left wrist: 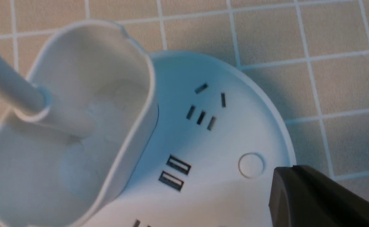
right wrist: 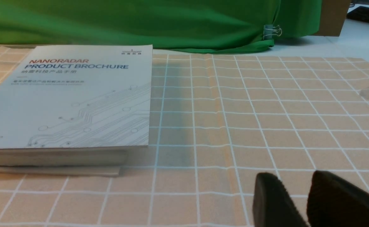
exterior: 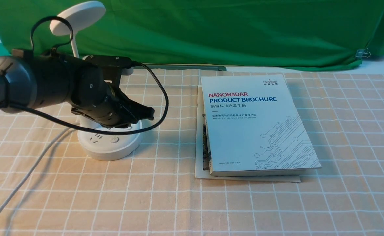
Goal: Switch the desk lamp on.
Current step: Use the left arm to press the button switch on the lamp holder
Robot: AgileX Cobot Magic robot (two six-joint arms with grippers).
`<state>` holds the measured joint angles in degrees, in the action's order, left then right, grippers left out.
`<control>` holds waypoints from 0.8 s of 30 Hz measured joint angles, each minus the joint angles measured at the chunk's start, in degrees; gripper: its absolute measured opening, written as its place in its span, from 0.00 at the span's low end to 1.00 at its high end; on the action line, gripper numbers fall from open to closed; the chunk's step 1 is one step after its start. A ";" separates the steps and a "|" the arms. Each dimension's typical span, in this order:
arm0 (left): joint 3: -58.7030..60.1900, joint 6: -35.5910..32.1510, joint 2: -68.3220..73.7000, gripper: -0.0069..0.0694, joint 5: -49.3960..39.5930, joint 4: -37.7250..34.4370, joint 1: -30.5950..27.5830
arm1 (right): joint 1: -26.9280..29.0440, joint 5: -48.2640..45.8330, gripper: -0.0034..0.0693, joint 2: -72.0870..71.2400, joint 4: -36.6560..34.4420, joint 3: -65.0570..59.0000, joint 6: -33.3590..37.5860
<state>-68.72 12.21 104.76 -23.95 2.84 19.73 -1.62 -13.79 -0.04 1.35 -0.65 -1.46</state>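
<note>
Desk lamp [exterior: 108, 146] stands on the left of the table [exterior: 244, 203].

Step in hand: approach. Left gripper [exterior: 148, 113] hovers just over the base, near the round button [left wrist: 251, 164]. We cannot tell its jaw gap. Right gripper [right wrist: 299, 179] is narrow and empty.

Next, we judge: a short downward press centred on the button.

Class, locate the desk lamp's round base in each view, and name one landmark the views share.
Front view: base left of centre, under the left gripper.
Left wrist view: base fills the middle, close up.
Right wrist view: not in it.
Shared landmark: the checked tablecloth.
</note>
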 joint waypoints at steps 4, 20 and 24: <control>-0.04 0.04 1.36 0.09 3.31 0.61 -0.41 | 0.00 0.00 0.38 0.00 0.00 0.00 0.00; -0.80 0.04 5.35 0.09 3.93 2.07 -0.59 | 0.00 0.00 0.38 0.00 0.00 0.00 0.00; -1.22 0.04 5.86 0.09 3.28 1.23 -0.59 | 0.00 0.00 0.38 0.00 0.00 0.00 0.00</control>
<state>-69.95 12.25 110.61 -20.67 4.06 19.14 -1.62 -13.79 -0.04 1.35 -0.65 -1.46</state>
